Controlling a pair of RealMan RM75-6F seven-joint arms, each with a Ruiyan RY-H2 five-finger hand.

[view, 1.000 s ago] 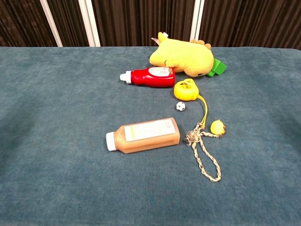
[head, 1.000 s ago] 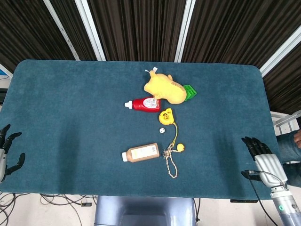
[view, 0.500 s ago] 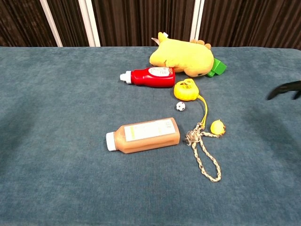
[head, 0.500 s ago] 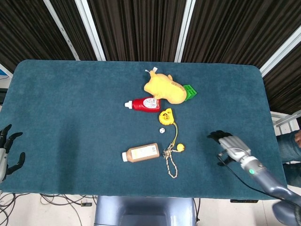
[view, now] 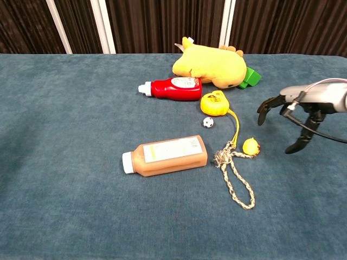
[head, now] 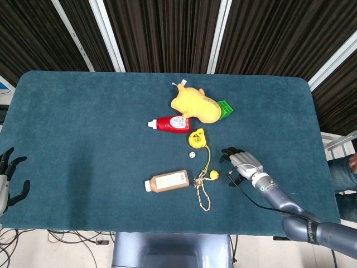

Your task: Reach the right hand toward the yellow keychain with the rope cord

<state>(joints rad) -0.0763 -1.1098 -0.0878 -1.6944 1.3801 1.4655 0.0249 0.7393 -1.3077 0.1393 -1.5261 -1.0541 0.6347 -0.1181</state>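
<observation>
The yellow keychain lies mid-table: a round yellow pouch, a thin yellow cord, a small yellow charm and a braided rope loop. My right hand hovers just right of the charm, fingers spread and curved downward, holding nothing and not touching the keychain. My left hand stays at the table's left front edge, fingers apart and empty, seen only in the head view.
A brown bottle lies left of the rope knot. A red ketchup bottle, a yellow plush toy and a green block sit behind the keychain, and a tiny ball just left of its cord.
My right hand has swept leftward from the table's right front edge to just beside the yellow charm. The left hand and all objects have stayed put.
</observation>
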